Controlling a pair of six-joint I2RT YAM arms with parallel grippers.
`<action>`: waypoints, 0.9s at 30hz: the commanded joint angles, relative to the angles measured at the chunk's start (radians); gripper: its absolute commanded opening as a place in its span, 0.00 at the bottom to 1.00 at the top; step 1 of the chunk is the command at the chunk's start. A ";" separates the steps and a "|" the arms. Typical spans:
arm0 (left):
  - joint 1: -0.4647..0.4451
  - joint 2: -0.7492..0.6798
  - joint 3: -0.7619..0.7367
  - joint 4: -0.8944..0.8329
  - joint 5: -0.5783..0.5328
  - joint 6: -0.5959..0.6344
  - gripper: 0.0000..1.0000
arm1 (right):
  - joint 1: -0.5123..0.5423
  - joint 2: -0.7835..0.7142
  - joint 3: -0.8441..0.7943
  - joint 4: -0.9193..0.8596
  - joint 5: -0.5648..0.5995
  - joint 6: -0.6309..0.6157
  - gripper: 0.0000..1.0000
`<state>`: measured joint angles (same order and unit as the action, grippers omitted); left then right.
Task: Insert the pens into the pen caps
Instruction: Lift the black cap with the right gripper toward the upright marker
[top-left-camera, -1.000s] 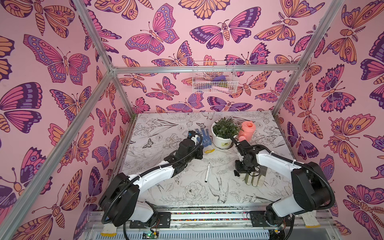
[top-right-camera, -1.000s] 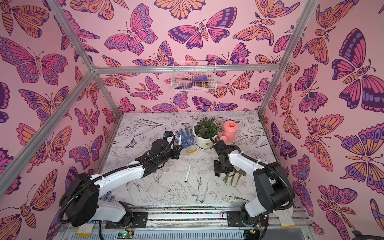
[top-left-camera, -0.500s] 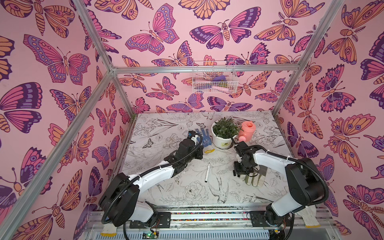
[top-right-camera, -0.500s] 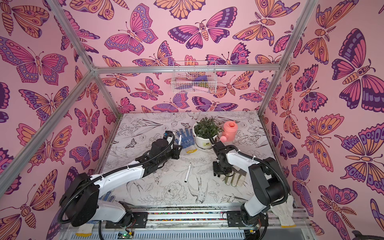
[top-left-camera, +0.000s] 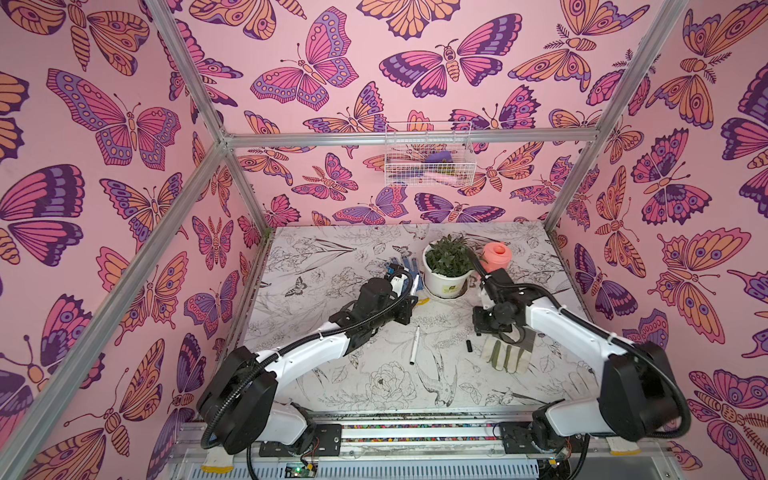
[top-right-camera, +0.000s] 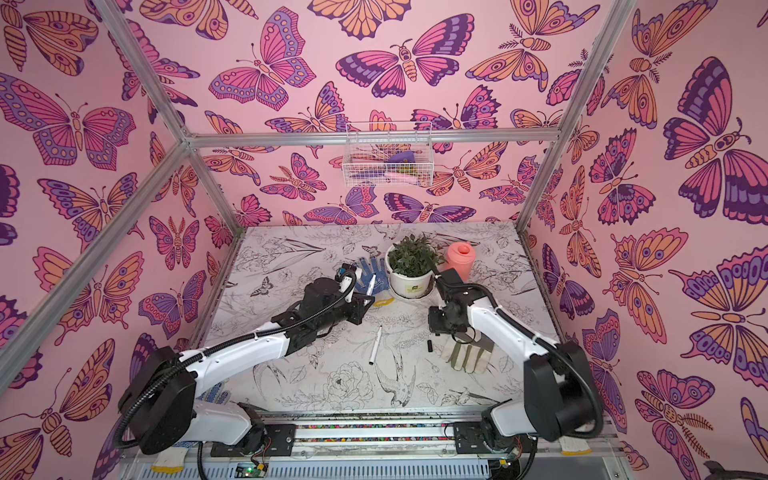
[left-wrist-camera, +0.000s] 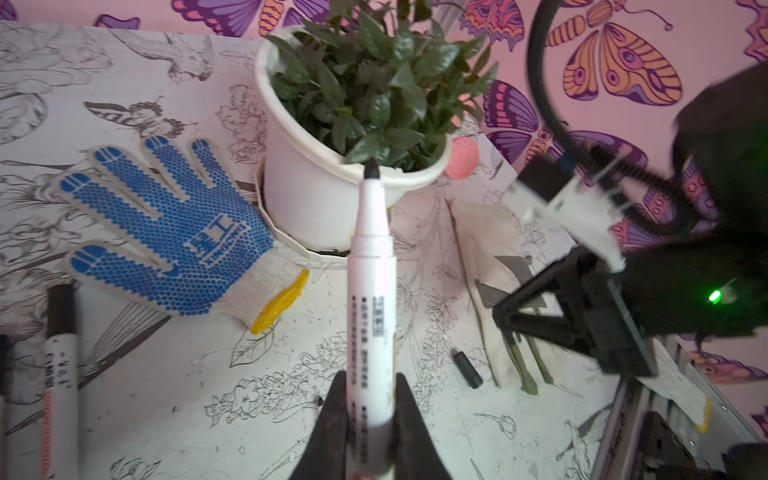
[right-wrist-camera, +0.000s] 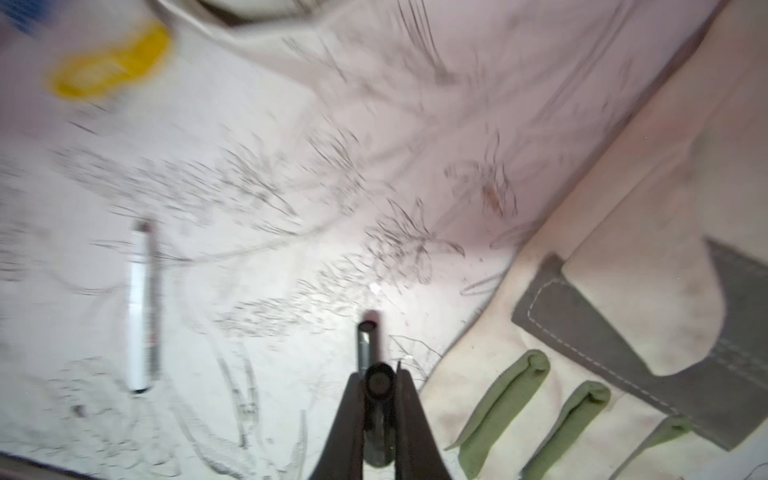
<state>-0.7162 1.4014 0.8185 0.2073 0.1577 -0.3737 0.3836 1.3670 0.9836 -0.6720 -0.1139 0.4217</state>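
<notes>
The table (top-left-camera: 332, 257) is crowded at the back, where a pot (top-left-camera: 444, 284) stands with a blue glove (left-wrist-camera: 166, 224) just beside it. A tan glove (top-left-camera: 505, 353) lies toward the right. Both arms reach in over the middle.

The left gripper (left-wrist-camera: 370, 376) is clenched low on the barrel of the held pen (left-wrist-camera: 372, 266). The pen's bare black tip points out toward the pot, and the pen looks lifted clear of the table.

The right gripper (right-wrist-camera: 377, 372) hangs just beside the tan glove's fingers, and that is where the change is. A second ago its jaws stood a little apart. Now they have pinched in on the held cap (right-wrist-camera: 379, 384), a black stub sitting between the fingers. Its wrist view is smeared, so I take the arm to be moving. I cannot tell which way the cap's open end faces.

As I read it, each arm now carries half of a pair. The next step would be to bring tip and cap mouth together, and they will need close lining up.

The loose pen (top-left-camera: 414, 345) lies on the table between the arms. The loose cap (top-left-camera: 469, 345) lies just beside the tan glove, near the right gripper. A capped pen (left-wrist-camera: 62, 345) shows at the edge of the left wrist view, so at least one looks finished.
</notes>
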 joint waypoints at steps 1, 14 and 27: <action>-0.031 0.001 0.000 0.064 0.080 0.054 0.00 | -0.002 -0.080 0.090 0.097 -0.127 0.010 0.02; -0.078 0.012 -0.025 0.187 0.067 0.048 0.00 | 0.028 -0.075 0.147 0.539 -0.372 0.172 0.03; -0.081 0.007 -0.028 0.190 0.071 0.058 0.00 | 0.054 -0.032 0.149 0.574 -0.373 0.183 0.03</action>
<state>-0.7933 1.4090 0.8051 0.3668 0.2142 -0.3313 0.4282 1.3235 1.1099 -0.1276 -0.4732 0.5953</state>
